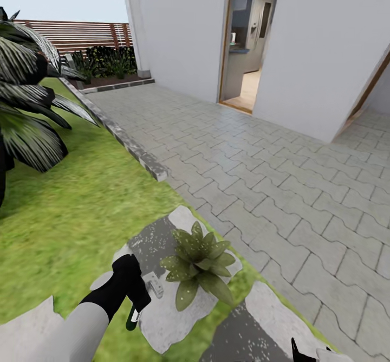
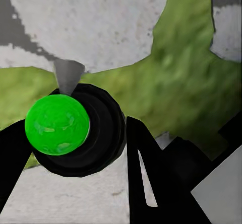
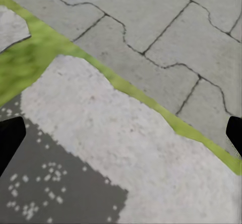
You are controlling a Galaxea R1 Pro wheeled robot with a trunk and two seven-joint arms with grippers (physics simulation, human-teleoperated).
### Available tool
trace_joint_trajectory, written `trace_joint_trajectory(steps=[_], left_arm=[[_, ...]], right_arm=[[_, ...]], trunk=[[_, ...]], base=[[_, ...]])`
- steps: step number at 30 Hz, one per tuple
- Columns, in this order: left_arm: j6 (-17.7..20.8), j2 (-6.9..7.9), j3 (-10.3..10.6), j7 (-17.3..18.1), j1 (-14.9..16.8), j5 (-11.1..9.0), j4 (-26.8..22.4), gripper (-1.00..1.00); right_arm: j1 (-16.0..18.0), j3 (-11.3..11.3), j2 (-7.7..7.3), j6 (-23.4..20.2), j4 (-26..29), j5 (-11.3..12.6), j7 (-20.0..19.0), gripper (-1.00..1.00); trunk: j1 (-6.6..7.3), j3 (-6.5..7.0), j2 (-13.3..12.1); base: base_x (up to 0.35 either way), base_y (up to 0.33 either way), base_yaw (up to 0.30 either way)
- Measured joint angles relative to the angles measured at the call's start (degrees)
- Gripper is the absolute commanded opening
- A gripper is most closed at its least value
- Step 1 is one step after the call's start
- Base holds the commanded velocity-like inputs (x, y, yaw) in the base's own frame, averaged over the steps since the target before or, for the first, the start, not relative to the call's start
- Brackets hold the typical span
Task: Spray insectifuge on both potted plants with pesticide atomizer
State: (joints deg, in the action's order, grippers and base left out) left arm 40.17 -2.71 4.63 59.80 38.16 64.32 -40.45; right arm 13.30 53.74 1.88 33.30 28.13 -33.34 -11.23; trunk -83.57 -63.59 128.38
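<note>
Left gripper [image 1: 136,303] clamping black green-ended pesticide atomizer [image 1: 133,317], hanging over grey stepping stone [image 1: 162,318] edge beside speckled potted plant [image 1: 199,264]. Risking misdirected spray, nozzle pointing sideways. Right gripper [image 3: 121,133] gaping, holding nothing.

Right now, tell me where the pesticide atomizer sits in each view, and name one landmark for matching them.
Head view: pesticide atomizer low at left, hanging from the left tool beside the potted plant.
Left wrist view: seen end-on, its green end between the tool's fingers.
Right wrist view: looks at a stepping stone, grass and pavers instead.
Shared landmark: pale stepping stones edged with grass.
</note>
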Motion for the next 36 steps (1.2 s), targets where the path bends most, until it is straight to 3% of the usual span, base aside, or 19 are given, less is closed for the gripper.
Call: trace_joint_trajectory(steps=[7, 19, 36], left_arm=[[0.0, 0.00, 0.0, 0.0, 0.0, 0.0, 0.0, -1.00], [0.0, -0.01, 0.0, 0.1, 0.0, 0.0, 0.0, -1.00], [0.0, -0.01, 0.0, 0.1, 0.0, 0.1, 0.1, -1.00]], right_arm=[[0.0, 0.0, -0.01, 0.0, 0.0, 0.0, 0.0, 1.00], [0.0, 0.0, -0.02, 0.0, 0.0, 0.0, 0.0, 1.00], [0.0, 0.0, -0.01, 0.0, 0.0, 0.0, 0.0, 1.00]], trunk=[[0.00, 0.00, 0.0], [0.00, 0.00, 0.0], [0.02, 0.00, 0.0]], base=[[-0.116, -0.191, 0.252], [-0.048, -0.098, 0.024], [0.000, -0.184, 0.217]])
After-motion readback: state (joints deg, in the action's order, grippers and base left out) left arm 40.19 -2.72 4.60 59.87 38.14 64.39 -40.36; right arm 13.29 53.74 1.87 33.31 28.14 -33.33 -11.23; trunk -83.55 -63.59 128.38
